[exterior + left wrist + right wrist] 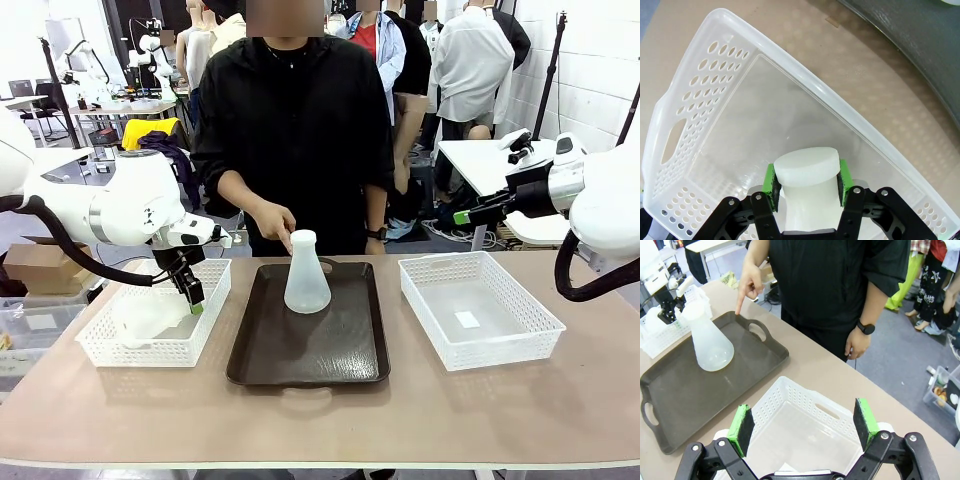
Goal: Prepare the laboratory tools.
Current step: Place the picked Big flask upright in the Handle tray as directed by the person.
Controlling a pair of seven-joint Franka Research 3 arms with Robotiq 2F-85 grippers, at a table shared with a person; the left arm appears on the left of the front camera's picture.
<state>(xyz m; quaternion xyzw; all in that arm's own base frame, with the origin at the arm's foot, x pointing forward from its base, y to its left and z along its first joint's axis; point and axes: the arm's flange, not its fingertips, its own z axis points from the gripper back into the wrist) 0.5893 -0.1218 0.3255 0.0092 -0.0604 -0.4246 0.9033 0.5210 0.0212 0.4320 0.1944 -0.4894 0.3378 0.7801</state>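
We see the left gripper clenched on 1 flask's neck inside the left basket; the other flask stands on the tray; right gripper spread wide. No legible writing.

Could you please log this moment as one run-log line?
left claw: shut on flask neck in left basket | right claw: open, above right basket | second flask: upright on tray | person's hand: pointing at tray
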